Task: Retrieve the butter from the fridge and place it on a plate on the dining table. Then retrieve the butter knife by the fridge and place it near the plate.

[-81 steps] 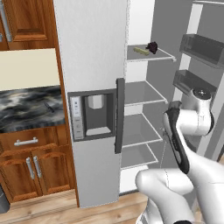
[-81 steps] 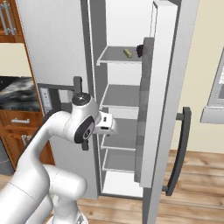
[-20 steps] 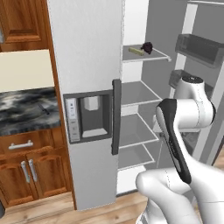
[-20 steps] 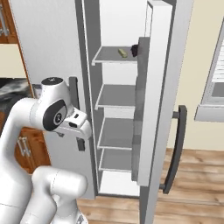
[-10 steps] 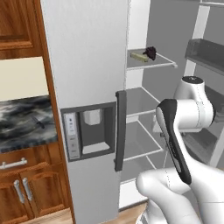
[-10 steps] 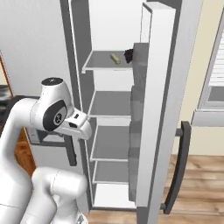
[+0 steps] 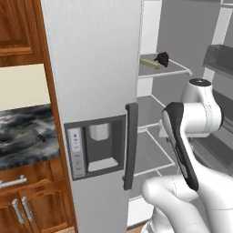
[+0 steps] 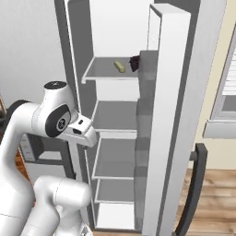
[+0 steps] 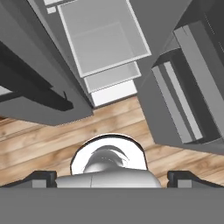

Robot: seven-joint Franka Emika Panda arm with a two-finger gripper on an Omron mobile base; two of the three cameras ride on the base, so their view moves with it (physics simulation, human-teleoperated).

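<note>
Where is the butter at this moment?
The butter lies on the top shelf of the open fridge, just left of a small dark bunch of grapes in the right base view; it also shows in the left base view.

Left base view: close, from behind the arm, facing the fridge [image 7: 95,91] obliquely from its closed-door side. Right base view: close, facing the fridge's open compartment. Both share its shelves [image 8: 113,73]. Hand view: looks down along those shelves to the floor [image 9: 52,144].

wooden cabinets [image 7: 18,36], marbled counter [image 7: 25,136], plank floor [image 9: 39,144]
</note>
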